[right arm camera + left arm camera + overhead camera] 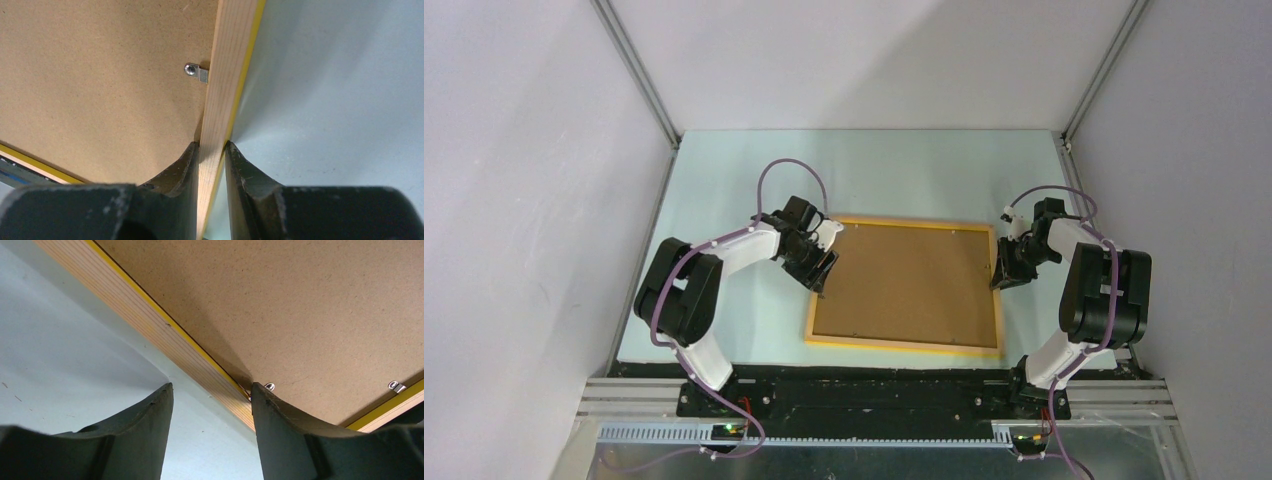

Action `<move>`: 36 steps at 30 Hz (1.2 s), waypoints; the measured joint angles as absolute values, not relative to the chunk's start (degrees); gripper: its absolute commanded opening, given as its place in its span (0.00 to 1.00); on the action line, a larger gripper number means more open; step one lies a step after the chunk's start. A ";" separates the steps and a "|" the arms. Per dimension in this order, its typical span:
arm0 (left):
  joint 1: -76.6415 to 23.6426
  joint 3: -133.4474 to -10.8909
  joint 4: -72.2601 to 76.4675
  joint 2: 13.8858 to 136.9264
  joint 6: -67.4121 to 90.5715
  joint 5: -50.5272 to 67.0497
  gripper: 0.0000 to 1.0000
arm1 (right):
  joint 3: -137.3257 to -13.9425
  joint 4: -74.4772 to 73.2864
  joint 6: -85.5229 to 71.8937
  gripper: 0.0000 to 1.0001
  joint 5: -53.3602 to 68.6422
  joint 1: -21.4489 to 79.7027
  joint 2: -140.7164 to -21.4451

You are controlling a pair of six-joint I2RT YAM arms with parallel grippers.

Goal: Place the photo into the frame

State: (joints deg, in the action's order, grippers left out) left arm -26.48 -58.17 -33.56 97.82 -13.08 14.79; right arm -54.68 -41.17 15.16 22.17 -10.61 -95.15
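Note:
The yellow-orange frame [902,345] lies on the pale table, its opening filled by a plain brown backing board [909,280]. The photo is out of view. My left gripper [822,275] is open at the frame's left rail. In the left wrist view the left gripper [210,390] straddles the rail [150,322], with one finger over the table and the other at the board's edge. My right gripper [1001,272] is shut on the frame's right rail. The right wrist view shows the right gripper [212,146] with both fingers pressed on the wooden rail [227,75].
Small metal retaining clips sit at the board's edge, seen in the left wrist view [269,386] and the right wrist view [195,71]. Grey walls enclose the table on three sides. The arm bases and a black rail run along the near edge [874,395].

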 measured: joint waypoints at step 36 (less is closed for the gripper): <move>-20.38 -73.95 -39.64 109.12 -2.46 15.27 0.57 | -58.02 -43.38 19.66 0.47 27.99 -5.06 -80.31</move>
